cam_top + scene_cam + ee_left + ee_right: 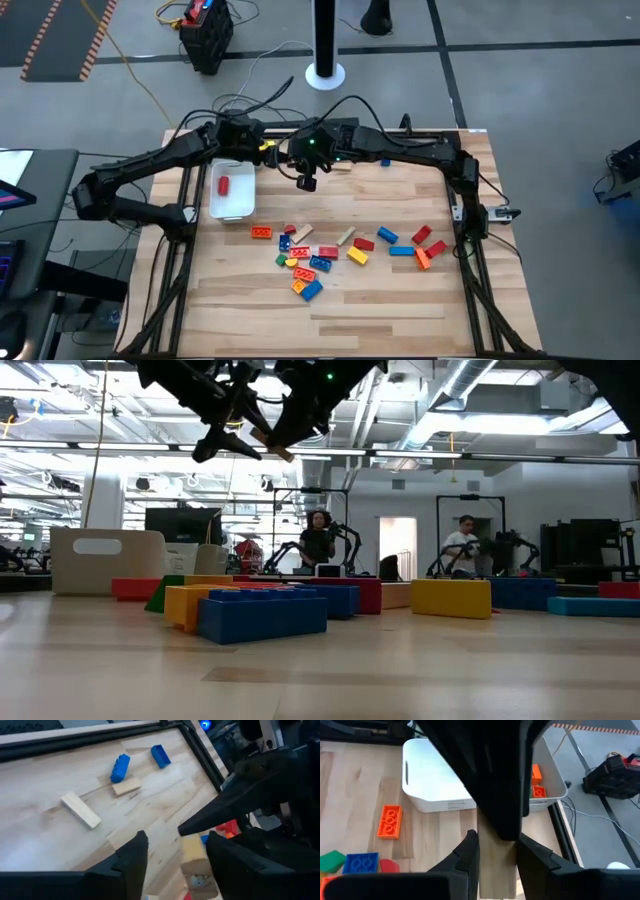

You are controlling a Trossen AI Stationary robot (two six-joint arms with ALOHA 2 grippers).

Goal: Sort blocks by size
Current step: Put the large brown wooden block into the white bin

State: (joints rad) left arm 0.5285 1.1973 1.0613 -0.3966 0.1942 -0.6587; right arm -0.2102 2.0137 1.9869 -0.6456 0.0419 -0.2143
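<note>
My two grippers meet above the table's far middle. My right gripper (497, 839) is shut on a pale tan bar block (495, 865), held in the air. My left gripper (177, 840) is open. Its fingers stand on either side of the same block (192, 851), with a clear gap on one side. Whether the other finger touches it, I cannot tell. In the right wrist view the left gripper's dark finger (502, 795) hides the block's far end. In the low view both grippers hang high, the block (282, 454) slanting between them. The other blocks (310, 262) lie loose on the table's middle. My right gripper pinches the tan block's two long sides (485, 870) between its two fingers. The fingers slant down and lie along the block, which sticks out past their tips. The block is lifted clear of the table.
A white tray (235, 208) stands at the far left, holding orange blocks (536, 775). More blocks (415, 245) lie toward the right edge. Two blue blocks (120, 767) and two tan ones (80, 810) lie near the far edge. The near part of the table is bare wood.
</note>
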